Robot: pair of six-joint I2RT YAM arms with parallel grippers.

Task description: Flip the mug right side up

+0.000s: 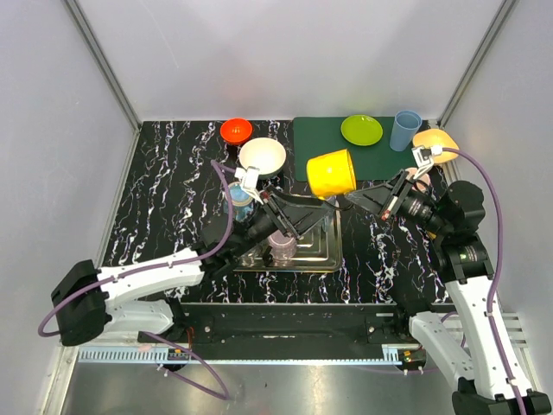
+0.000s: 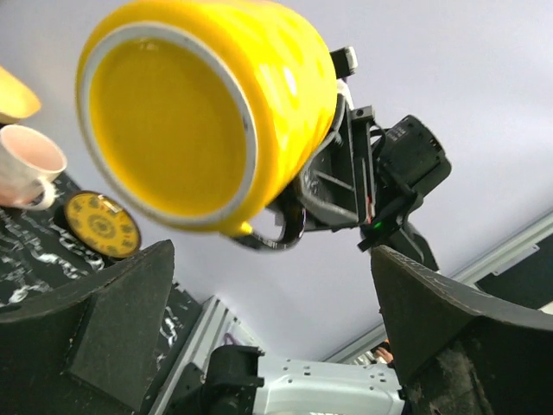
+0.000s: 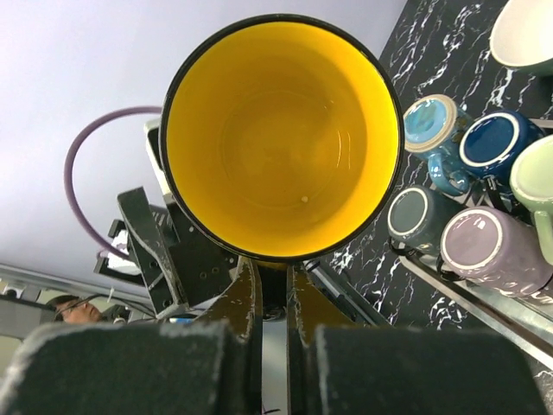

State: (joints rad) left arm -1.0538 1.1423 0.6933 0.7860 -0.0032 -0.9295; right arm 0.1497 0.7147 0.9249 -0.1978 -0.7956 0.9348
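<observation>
The yellow mug [image 1: 333, 173] hangs in the air on its side, above the table between the tray and the green mat. My right gripper [image 1: 361, 197] is shut on its black handle. The right wrist view looks straight into the mug's mouth [image 3: 281, 138], with the right gripper [image 3: 275, 285] clamped on the handle just below the rim. The left wrist view shows the mug's base [image 2: 164, 121] from below. My left gripper [image 2: 272, 285] is open and empty, pointing up at the mug without touching it; in the top view it [image 1: 294, 214] sits over the tray.
A metal tray [image 1: 324, 259] holds several upside-down mugs: teal [image 3: 432, 130], navy [image 3: 492, 147], grey [image 3: 415, 216], purple [image 3: 484, 251]. A white bowl [image 1: 262, 156], red bowl [image 1: 236, 130], green plate [image 1: 361, 130], blue cup [image 1: 404, 130] and orange bowl [image 1: 435, 140] stand at the back.
</observation>
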